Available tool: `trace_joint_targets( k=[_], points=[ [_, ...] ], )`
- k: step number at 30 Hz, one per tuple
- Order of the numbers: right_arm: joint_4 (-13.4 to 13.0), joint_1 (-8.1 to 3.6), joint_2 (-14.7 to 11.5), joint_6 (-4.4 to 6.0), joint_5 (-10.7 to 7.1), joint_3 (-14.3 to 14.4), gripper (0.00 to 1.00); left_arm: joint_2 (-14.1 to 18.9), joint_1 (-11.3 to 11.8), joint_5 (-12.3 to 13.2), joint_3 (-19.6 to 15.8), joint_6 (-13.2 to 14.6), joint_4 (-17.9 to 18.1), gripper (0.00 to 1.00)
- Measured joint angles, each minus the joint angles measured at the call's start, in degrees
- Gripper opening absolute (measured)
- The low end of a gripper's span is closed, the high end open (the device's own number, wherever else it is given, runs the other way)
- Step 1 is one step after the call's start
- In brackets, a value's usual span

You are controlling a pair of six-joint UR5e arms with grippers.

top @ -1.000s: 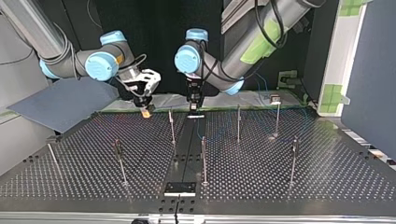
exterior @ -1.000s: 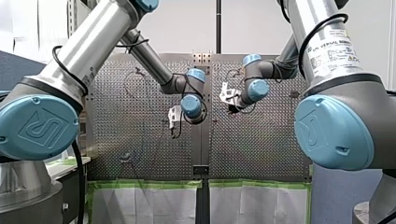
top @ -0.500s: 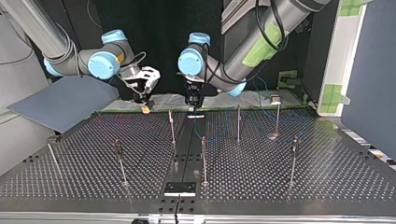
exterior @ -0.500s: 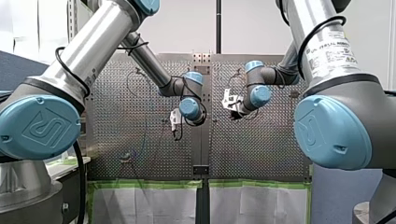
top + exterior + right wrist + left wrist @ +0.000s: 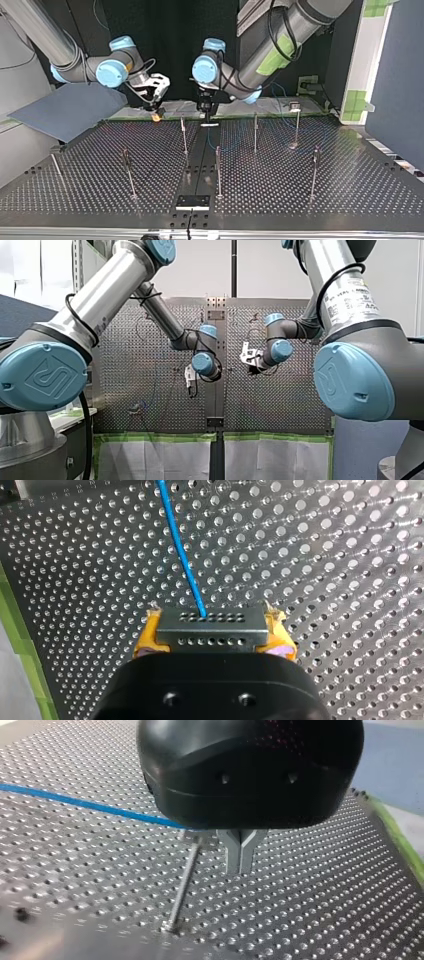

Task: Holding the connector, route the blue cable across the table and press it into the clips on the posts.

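Layout, reckoned from the middle post in the top view.
- The table is lying under it.
- Six more posts are standing three to its left and three to its right.
- My left gripper is hanging just beyond it.
- My right gripper is hanging beyond it to the left, carrying the connector between its pads.
- The cable is running ahead from the connector.

Grey-blue sheet at top view's left; white panel with green tape at right.
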Motion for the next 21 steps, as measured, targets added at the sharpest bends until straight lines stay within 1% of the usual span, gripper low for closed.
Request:
trace_joint_targets(
  k=[4,8,12,15,18,21],
  points=[
    [-0.32,-0.52,0.31,0.12,-0.86,-0.40,0.00,-0.76,0.37,0.22,1.78,-0.80,-0.09,0.00],
    [-0.44,-1.09,0.55,0.14,-1.65,-0.70,0.00,-0.88,0.65,0.45,2.97,-0.93,-0.12,0.00],
    [-0.47,-1.70,0.94,0.19,-1.80,-0.83,0.00,-0.92,0.98,1.03,3.37,-0.94,-0.08,0.00],
    [-0.47,-2.16,1.72,0.17,-1.82,-1.03,0.00,-0.98,0.92,1.75,3.44,-0.45,0.07,0.00],
    [-0.50,-2.58,2.32,0.15,-1.83,-1.20,0.00,-1.69,0.99,2.06,3.83,0.36,0.80,0.00],
    [-0.62,-2.93,2.53,0.25,-1.83,-1.57,0.00,-3.01,1.69,2.66,5.00,0.48,0.90,0.00]
  ],
)
